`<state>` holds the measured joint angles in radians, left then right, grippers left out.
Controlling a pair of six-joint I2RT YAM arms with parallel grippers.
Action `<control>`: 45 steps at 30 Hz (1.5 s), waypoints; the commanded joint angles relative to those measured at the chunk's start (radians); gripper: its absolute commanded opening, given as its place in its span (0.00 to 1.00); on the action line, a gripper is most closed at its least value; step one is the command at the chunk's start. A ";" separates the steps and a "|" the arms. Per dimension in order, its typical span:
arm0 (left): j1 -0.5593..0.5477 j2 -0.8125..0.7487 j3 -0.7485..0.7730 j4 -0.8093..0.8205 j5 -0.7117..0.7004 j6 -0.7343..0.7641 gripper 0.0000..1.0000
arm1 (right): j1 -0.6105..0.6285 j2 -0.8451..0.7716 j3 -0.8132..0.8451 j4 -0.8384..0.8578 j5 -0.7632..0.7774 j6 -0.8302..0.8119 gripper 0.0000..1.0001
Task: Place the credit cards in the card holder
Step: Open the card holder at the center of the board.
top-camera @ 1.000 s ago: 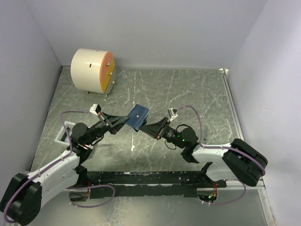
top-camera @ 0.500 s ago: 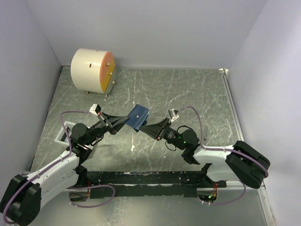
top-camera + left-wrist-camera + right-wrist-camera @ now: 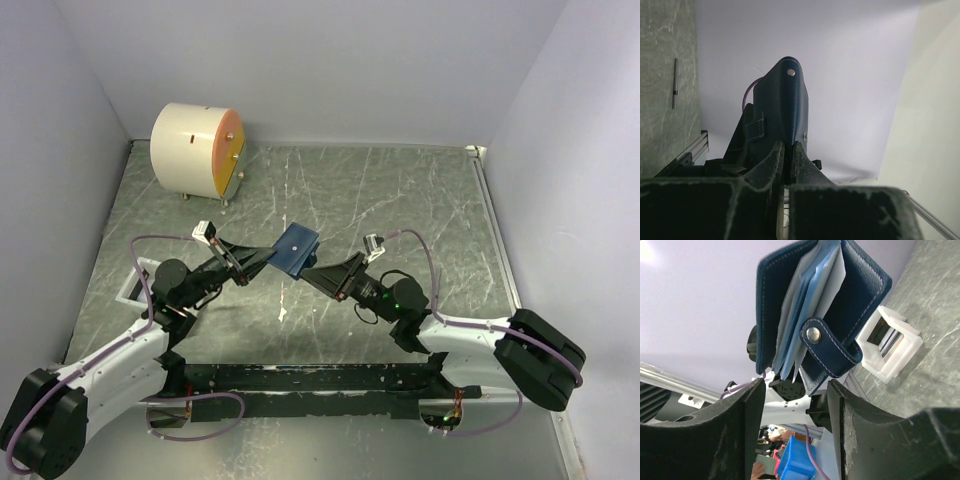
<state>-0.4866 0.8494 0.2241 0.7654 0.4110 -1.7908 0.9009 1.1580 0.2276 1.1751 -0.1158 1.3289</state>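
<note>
The card holder (image 3: 297, 250) is a dark navy folding case held in the air over the middle of the table. My left gripper (image 3: 268, 262) is shut on its lower edge, and in the left wrist view the card holder (image 3: 785, 107) rises straight from the left gripper (image 3: 788, 146). My right gripper (image 3: 313, 275) stands open just right of it, touching nothing. In the right wrist view the card holder (image 3: 820, 310) hangs partly open above the right gripper (image 3: 795, 385), with light blue pockets and the snap tab (image 3: 830, 347) showing. I cannot make out the credit cards for certain.
A white tray (image 3: 892, 342) lies on the marble table (image 3: 400, 200) at the left, with thin dark and tan edges inside it. In the top view my left arm mostly hides the tray (image 3: 132, 287). A cream cylinder with an orange face (image 3: 197, 150) stands at the back left.
My right gripper has opened wider and drawn back a little to the right, away from the card holder. The left gripper keeps its hold, and the holder has barely moved.
</note>
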 commanded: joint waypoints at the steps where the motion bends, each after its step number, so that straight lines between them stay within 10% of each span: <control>1: -0.005 0.005 0.059 0.027 -0.005 0.014 0.07 | 0.016 0.001 0.012 -0.003 0.017 0.002 0.53; 26: -0.006 -0.047 0.027 0.034 0.016 -0.019 0.07 | 0.020 0.099 0.076 0.133 0.028 -0.015 0.00; 30: -0.006 -0.061 0.040 -0.084 0.040 0.041 0.33 | 0.020 0.086 0.043 0.159 0.049 -0.039 0.00; 36: -0.005 -0.050 0.160 -0.451 0.056 0.280 0.70 | 0.013 -0.062 0.098 -0.369 0.090 -0.192 0.00; 45: -0.006 0.021 0.447 -1.131 -0.277 0.770 0.75 | -0.013 0.018 0.237 -0.865 0.061 -0.604 0.00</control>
<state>-0.4892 0.8505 0.6052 -0.0521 0.3210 -1.2739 0.8974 1.1076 0.4316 0.5518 -0.0395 0.9340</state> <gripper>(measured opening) 0.761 0.014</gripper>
